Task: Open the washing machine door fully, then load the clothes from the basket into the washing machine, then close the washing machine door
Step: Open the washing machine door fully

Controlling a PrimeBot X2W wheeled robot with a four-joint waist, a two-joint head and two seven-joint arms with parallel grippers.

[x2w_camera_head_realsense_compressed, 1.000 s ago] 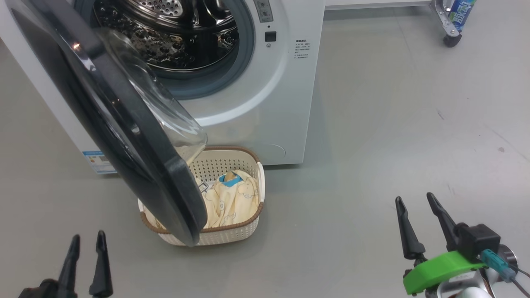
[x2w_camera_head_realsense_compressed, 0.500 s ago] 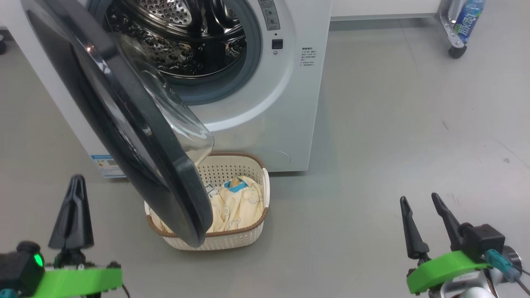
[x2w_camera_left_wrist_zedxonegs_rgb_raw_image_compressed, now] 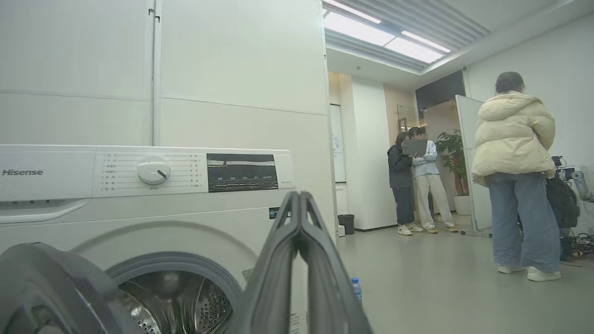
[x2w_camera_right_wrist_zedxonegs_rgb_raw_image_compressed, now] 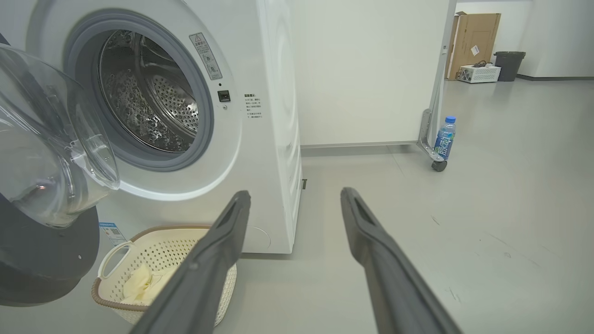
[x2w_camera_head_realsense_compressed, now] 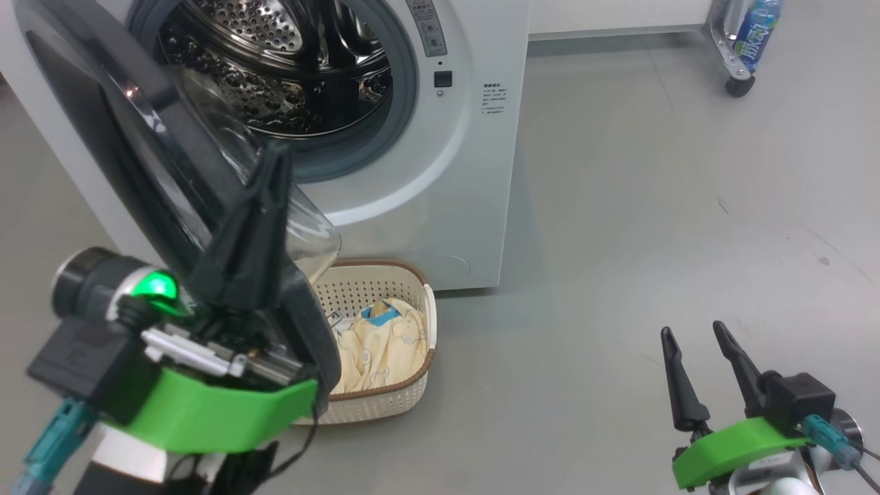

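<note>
The washing machine (x2w_camera_head_realsense_compressed: 440,206) stands with its door (x2w_camera_head_realsense_compressed: 130,151) swung partway out, black rim and glass bowl toward me, and the steel drum (x2w_camera_head_realsense_compressed: 289,62) bare. Below the door's edge the basket (x2w_camera_head_realsense_compressed: 405,392) holds pale yellow clothes (x2w_camera_head_realsense_compressed: 385,344). My left gripper (x2w_camera_head_realsense_compressed: 277,155) is raised in front of the door's glass, fingers pressed shut on nothing; contact with the door cannot be told. In the left wrist view this shut left gripper (x2w_camera_left_wrist_zedxonegs_rgb_raw_image_compressed: 299,197) points at the machine's front (x2w_camera_left_wrist_zedxonegs_rgb_raw_image_compressed: 185,218), the door rim (x2w_camera_left_wrist_zedxonegs_rgb_raw_image_compressed: 41,283) at lower left. My right gripper (x2w_camera_head_realsense_compressed: 691,331) stands open low at the right.
In the right wrist view the open right gripper (x2w_camera_right_wrist_zedxonegs_rgb_raw_image_compressed: 295,195) faces the machine's corner, the basket (x2w_camera_right_wrist_zedxonegs_rgb_raw_image_compressed: 109,297) at lower left. A water bottle (x2w_camera_head_realsense_compressed: 753,27) stands by a cart's wheel (x2w_camera_head_realsense_compressed: 734,86) at the far right. Three people (x2w_camera_left_wrist_zedxonegs_rgb_raw_image_compressed: 513,176) stand further off. Grey floor (x2w_camera_head_realsense_compressed: 653,206) stretches right.
My left arm has risen from the lower left up in front of the door, and its gripper has gone from open to shut. The head camera shifted slightly. The right gripper stays put.
</note>
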